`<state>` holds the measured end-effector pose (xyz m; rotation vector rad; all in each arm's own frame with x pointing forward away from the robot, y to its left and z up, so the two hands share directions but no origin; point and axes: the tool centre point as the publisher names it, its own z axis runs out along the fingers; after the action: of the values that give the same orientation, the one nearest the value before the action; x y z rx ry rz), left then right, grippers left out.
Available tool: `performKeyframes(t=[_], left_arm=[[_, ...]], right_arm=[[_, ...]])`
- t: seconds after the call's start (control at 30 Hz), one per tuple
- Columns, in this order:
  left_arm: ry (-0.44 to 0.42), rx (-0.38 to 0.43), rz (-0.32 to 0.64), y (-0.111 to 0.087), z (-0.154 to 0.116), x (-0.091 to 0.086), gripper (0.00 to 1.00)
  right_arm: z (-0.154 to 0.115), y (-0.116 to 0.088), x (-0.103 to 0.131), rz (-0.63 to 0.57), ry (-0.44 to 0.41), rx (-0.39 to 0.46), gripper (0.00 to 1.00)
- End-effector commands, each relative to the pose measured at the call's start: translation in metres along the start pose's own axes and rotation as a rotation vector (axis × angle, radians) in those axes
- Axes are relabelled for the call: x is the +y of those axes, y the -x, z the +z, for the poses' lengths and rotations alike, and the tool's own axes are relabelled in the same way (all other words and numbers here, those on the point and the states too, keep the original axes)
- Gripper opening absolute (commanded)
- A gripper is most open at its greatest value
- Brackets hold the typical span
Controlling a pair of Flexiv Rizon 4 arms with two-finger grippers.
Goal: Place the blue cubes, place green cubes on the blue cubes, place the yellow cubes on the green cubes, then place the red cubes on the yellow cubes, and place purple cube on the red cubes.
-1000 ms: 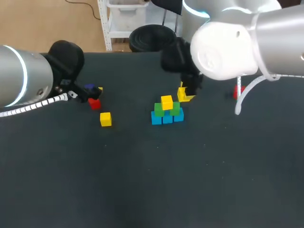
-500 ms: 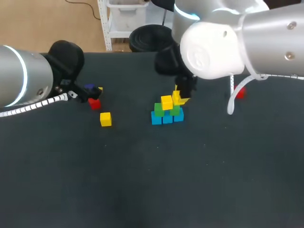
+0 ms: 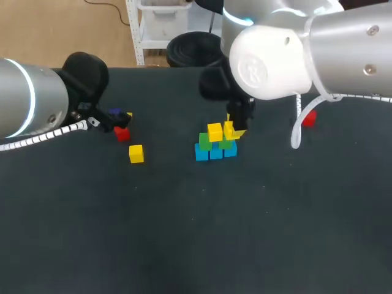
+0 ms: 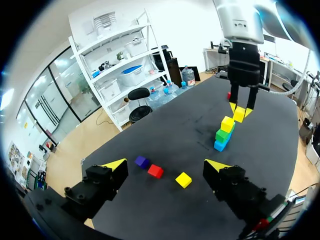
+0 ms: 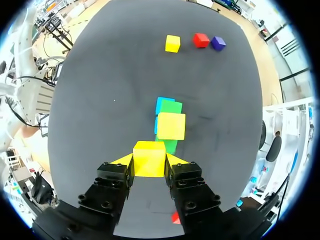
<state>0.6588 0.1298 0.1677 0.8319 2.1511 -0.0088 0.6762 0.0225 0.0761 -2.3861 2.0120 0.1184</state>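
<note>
My right gripper (image 3: 231,130) is shut on a yellow cube (image 5: 149,158) and holds it just over the right side of the stack, beside the stacked yellow cube (image 3: 214,131). That one rests on green cubes (image 3: 205,142), which sit on a row of blue cubes (image 3: 215,153). The left wrist view shows the stack (image 4: 223,134) far ahead under the held cube (image 4: 239,114). My left gripper (image 4: 166,167) stands open at the table's left, with a purple cube (image 4: 142,161), a red cube (image 4: 155,171) and a loose yellow cube (image 4: 183,179) ahead of its fingers.
A second red cube (image 3: 309,119) lies to the right, behind my right arm. The loose yellow cube (image 3: 136,154), red cube (image 3: 122,133) and purple cube (image 3: 115,113) lie close together on the left. The black table (image 3: 196,233) stretches wide toward the front.
My right gripper has carried the yellow cube slightly left and down, at the right side of the stack. The left arm has stayed still.
</note>
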Motion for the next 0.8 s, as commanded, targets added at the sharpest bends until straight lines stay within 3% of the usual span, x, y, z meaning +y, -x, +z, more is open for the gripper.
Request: performKeyframes(t=[0.03,0.8], left_arm=[[0.003,-0.003,-0.002,-0.0006,0.0007,-0.0007,1.00],[0.003,-0.003,-0.002,-0.0006,0.0007,-0.0007,1.00]], right_arm=[[0.0025,0.0011,-0.0003,0.001,0.007,-0.001,0.00],[0.0086,-0.0010,-0.0040,0.004,0.014,-0.002,0.00]])
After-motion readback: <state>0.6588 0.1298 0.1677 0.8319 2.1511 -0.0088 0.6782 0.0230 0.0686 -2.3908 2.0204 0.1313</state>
